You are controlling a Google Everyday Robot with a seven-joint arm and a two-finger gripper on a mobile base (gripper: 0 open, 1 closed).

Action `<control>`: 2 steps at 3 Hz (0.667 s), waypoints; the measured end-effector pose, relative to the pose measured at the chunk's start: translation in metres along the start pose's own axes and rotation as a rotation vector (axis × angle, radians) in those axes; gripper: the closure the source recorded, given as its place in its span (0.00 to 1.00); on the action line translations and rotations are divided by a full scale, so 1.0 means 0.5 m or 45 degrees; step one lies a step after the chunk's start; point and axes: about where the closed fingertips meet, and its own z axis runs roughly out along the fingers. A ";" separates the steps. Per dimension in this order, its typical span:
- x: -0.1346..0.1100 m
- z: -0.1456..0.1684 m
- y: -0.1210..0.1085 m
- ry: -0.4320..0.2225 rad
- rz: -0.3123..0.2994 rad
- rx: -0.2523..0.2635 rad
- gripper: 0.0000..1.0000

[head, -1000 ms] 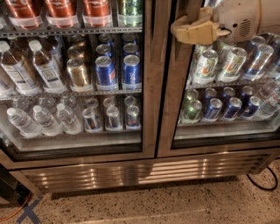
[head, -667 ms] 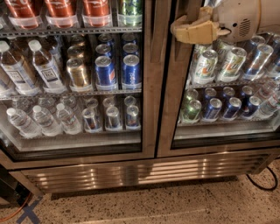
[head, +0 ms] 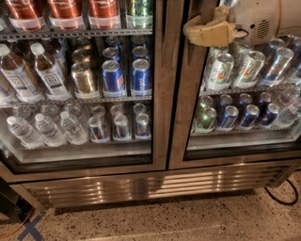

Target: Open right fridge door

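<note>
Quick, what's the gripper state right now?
The gripper is high on the left frame of the right fridge door; it is closed.

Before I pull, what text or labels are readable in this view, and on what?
None reads clearly.
Blue cans, left door: lettering blurred.
Green-and-white cans behind the right fridge door: logo blurred.
Bottle labels: too small.
Red bottles: white script blurred.
Gripper, at the right fridge door's upper left frame: no text seen.
</note>
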 end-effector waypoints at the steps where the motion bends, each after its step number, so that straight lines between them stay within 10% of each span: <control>1: 0.000 -0.001 -0.001 -0.002 0.000 0.002 1.00; 2: -0.003 0.000 0.000 -0.009 0.001 0.011 1.00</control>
